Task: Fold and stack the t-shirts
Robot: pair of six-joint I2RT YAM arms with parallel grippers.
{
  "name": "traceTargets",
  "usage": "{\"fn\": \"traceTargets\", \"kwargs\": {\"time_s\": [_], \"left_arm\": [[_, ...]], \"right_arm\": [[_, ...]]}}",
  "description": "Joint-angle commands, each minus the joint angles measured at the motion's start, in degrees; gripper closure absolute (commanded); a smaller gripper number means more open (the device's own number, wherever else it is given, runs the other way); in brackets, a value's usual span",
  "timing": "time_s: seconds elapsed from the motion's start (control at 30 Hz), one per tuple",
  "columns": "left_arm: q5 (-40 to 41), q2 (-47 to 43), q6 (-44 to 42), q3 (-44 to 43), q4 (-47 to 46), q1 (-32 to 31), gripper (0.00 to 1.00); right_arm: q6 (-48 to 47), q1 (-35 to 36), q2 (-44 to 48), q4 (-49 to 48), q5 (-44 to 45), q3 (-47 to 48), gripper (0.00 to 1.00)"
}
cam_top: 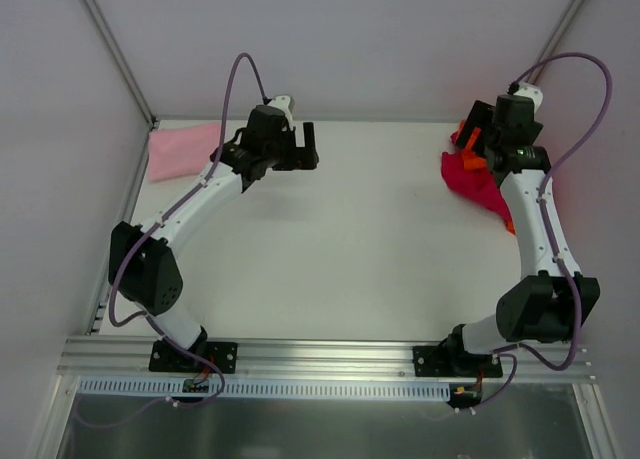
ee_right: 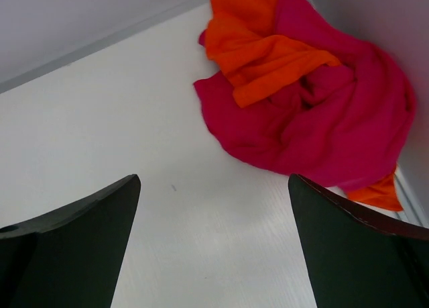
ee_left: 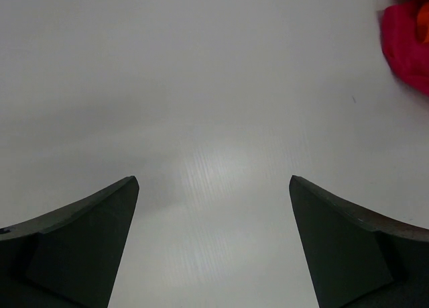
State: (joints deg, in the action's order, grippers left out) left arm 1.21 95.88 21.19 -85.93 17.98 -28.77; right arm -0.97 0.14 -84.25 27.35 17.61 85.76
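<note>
Cloth this soft and light will likely sag, drag and slip when lifted. The light pink t-shirt (cam_top: pixel 185 149) lies alone in the far left corner of the worktop (cam_top: pixel 370 249). The magenta-red t-shirt (ee_right: pixel 322 127) and orange t-shirt (ee_right: pixel 268 53) sit crumpled together at the far right, orange caught in the red folds. The left gripper (ee_left: pixel 214 184) hangs wide open over bare worktop, holding nothing. The right gripper (ee_right: pixel 214 184) is equally spread and empty beside the heap. A loose outer edge looks best to pinch.
</note>
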Motion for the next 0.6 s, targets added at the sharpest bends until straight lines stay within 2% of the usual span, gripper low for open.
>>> {"fn": "traceTargets", "kwargs": {"time_s": [0.0,0.1,0.17,0.3,0.4,0.5,0.57], "left_arm": [[9.1,-5.5,-3.6,1.4,4.7,0.2,0.01],[16.7,-8.0,-4.3,1.1,8.4,0.3,0.01],[18.0,-10.5,-6.8,2.3,10.2,0.6,0.01],[9.9,-13.0,-6.4,3.2,11.4,2.9,0.01],[8.9,-14.9,-4.2,5.0,10.6,3.5,0.01],[4.9,-16.7,-2.0,5.3,10.1,6.8,0.01],[-3.4,-17.2,1.5,4.6,10.8,12.2,0.01]], "right_arm": [[-0.8,0.2,4.3,-7.4,-12.5,-4.6,0.0],[3.5,0.7,7.6,-10.6,-20.6,-10.7,0.0],[2.8,3.6,9.2,-11.5,-21.1,-13.9,0.0],[1.8,10.2,9.5,-7.2,-12.2,-14.5,0.0],[2.6,13.6,9.8,-6.2,-6.0,-14.4,0.01],[4.5,14.4,9.1,-4.3,-5.3,-12.7,0.0],[5.9,15.3,8.7,-3.5,-5.6,-12.0,0.0]]}}
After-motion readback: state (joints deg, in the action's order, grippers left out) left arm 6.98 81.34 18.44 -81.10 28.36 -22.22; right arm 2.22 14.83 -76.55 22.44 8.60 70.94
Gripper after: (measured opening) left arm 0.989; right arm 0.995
